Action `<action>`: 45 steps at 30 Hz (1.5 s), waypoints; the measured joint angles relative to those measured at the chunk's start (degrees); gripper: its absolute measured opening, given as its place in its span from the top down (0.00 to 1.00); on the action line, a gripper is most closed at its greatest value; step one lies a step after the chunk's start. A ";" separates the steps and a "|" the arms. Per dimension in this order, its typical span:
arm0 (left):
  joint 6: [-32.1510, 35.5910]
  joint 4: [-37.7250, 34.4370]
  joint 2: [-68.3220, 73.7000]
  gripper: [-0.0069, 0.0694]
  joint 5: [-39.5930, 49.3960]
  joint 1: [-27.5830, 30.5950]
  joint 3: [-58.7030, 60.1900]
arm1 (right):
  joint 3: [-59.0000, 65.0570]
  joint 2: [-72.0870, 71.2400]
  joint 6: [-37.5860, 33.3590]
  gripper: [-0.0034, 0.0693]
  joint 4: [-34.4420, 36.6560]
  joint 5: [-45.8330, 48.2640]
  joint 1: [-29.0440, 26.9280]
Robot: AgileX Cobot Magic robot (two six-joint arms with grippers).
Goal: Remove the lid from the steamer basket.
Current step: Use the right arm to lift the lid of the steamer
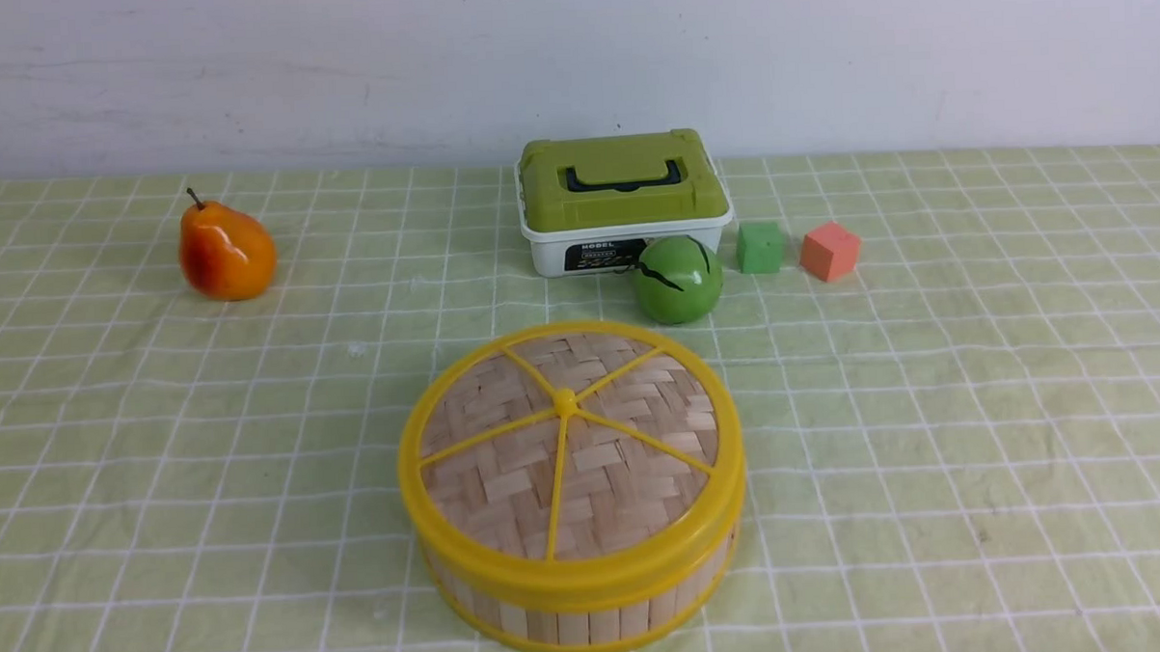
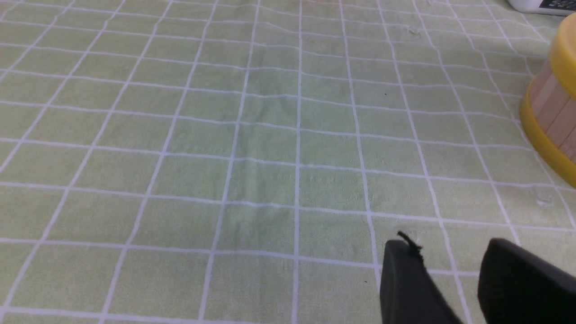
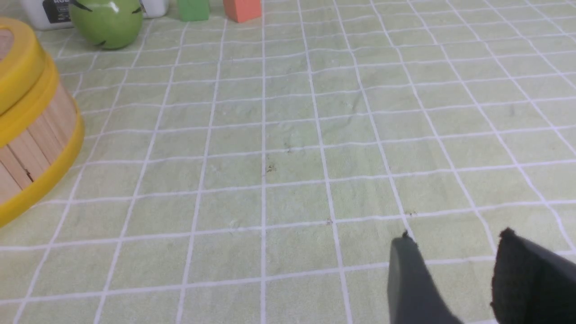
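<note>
Woven pale-bamboo round lid (image 1: 508, 483), yellow plastic rim and spokes, sits on slatted bamboo steamer basket (image 1: 571, 625), near centre of green checked cloth (image 1: 932, 449). Only wrist views show left gripper (image 2: 450, 245), right gripper (image 3: 456, 238): black fingers apart, empty.

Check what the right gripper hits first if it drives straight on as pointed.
Probably the green checked tablecloth: the open right gripper points across bare cloth. The round bamboo steamer basket with yellow rims and orange cube sit off to one side; depth unclear.
</note>
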 joint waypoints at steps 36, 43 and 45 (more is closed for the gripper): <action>0.00 0.00 0.00 0.60 0.00 0.00 0.00 | 0.00 0.00 0.00 0.62 -0.17 0.00 0.00; 0.00 0.00 0.00 0.60 0.00 0.00 0.00 | 0.00 0.00 0.00 0.62 0.01 0.00 0.00; 0.00 0.00 0.00 0.60 0.00 0.00 0.00 | 0.00 0.00 0.33 0.62 1.18 0.00 0.00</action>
